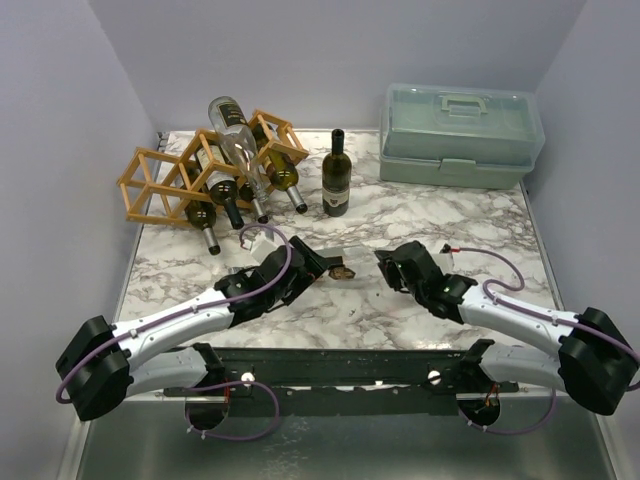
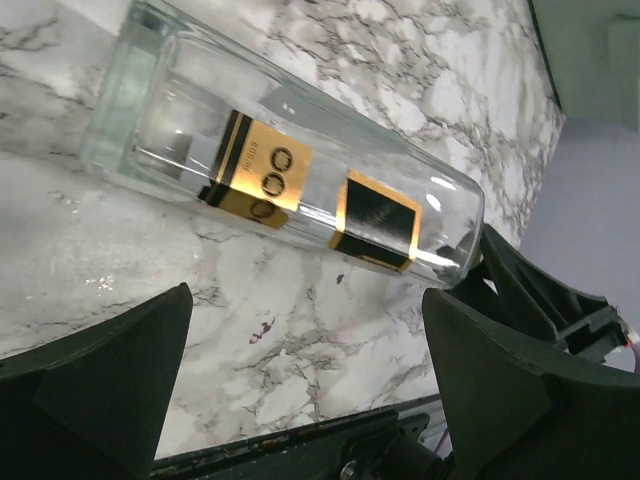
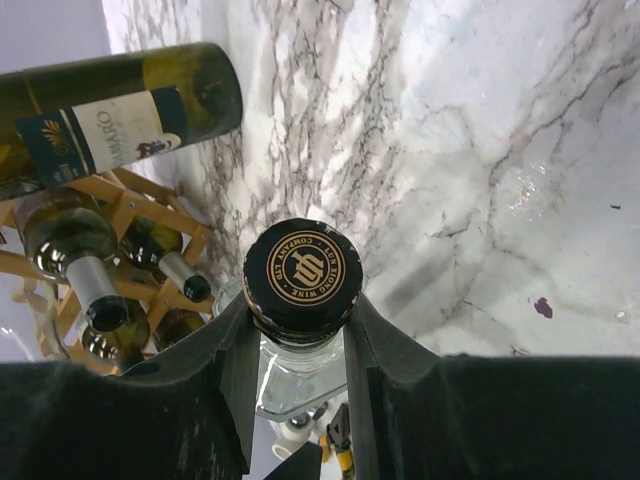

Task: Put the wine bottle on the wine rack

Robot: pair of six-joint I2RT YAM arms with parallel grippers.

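A clear glass wine bottle (image 1: 350, 262) with gold and black labels lies on its side on the marble table between my two grippers. My right gripper (image 1: 384, 259) is shut on its neck, just under the black cap (image 3: 302, 268), with the fingers (image 3: 385, 350) on either side. My left gripper (image 1: 322, 263) is open over the middle of the bottle's body. In the left wrist view the bottle (image 2: 290, 170) lies just beyond the open fingertips (image 2: 160, 330), untouched. The wooden lattice wine rack (image 1: 150, 185) stands at the back left and holds several bottles.
A dark green bottle (image 1: 337, 175) stands upright right of the rack, and also shows in the right wrist view (image 3: 120, 110). A translucent plastic toolbox (image 1: 460, 135) sits at the back right. Walls close the table's left, back and right sides.
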